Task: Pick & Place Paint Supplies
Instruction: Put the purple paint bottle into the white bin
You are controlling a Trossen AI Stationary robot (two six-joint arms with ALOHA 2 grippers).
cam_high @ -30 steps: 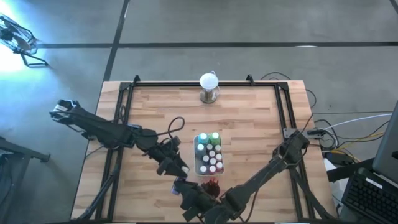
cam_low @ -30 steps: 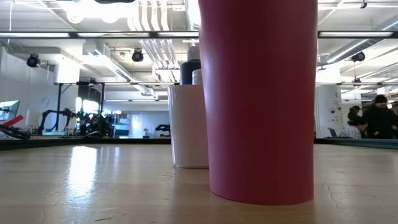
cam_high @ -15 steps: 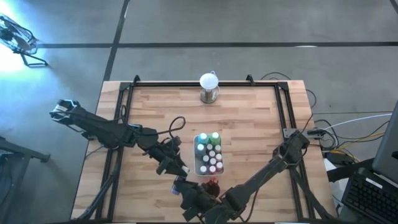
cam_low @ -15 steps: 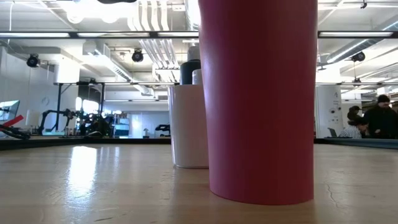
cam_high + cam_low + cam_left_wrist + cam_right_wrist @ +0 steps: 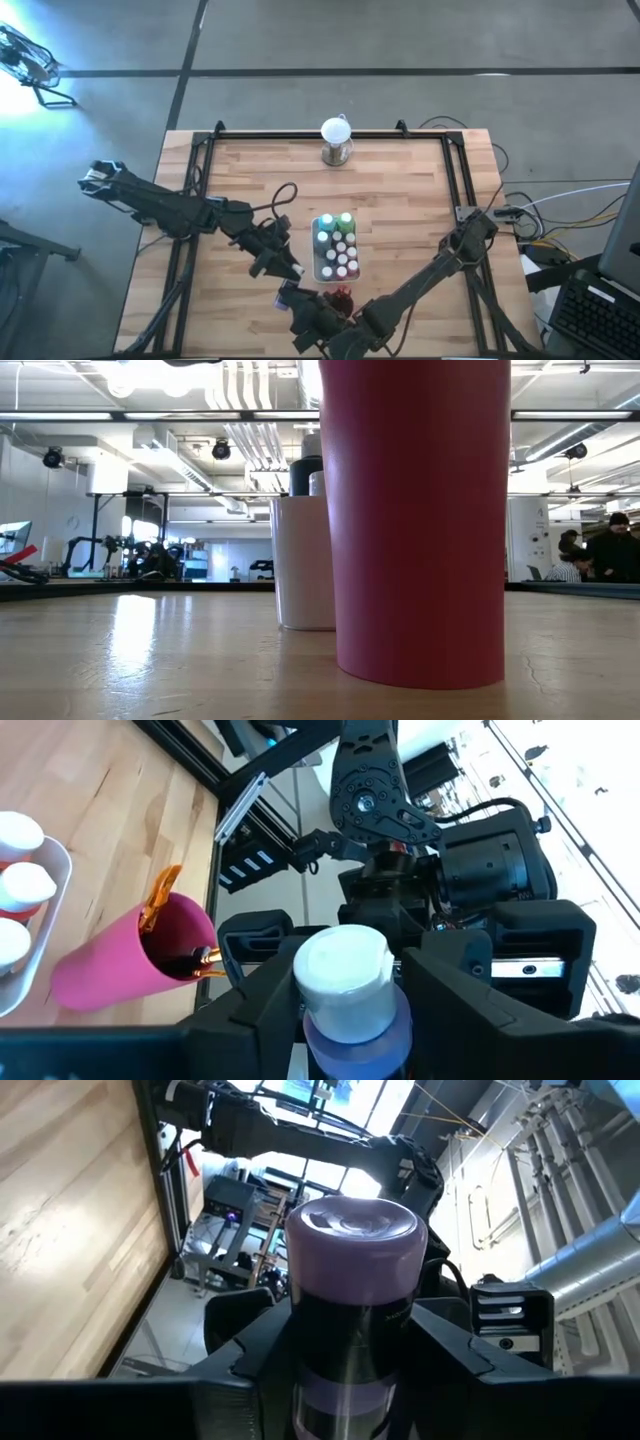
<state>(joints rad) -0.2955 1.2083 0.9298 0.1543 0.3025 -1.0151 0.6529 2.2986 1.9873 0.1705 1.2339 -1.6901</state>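
My left gripper (image 5: 281,266) hovers just left of the white tray (image 5: 318,262), closing on the white-capped end of a paint bottle with a purple-blue body (image 5: 345,990). My right gripper (image 5: 292,300) is near the table's near edge, left of the dark red cup (image 5: 341,298), shut on the same bottle, its lavender base towards the camera. Several white-capped bottles (image 5: 340,250) stand in the tray. Brushes (image 5: 165,915) stick out of the cup (image 5: 140,955), which fills the low view (image 5: 415,520). My left gripper is closing on the bottle near the white cap, one finger on each side. The bottle is lifted clear of the table. My right gripper pinches the same bottle by the dark body (image 5: 345,1370) near the lavender base, a finger on either side.
A white globe on a metal base (image 5: 336,140) stands at the far edge. A loop of cable (image 5: 283,195) rises from the left arm. Black frame rails (image 5: 195,190) run along the table's sides. People stand in the room behind (image 5: 610,550).
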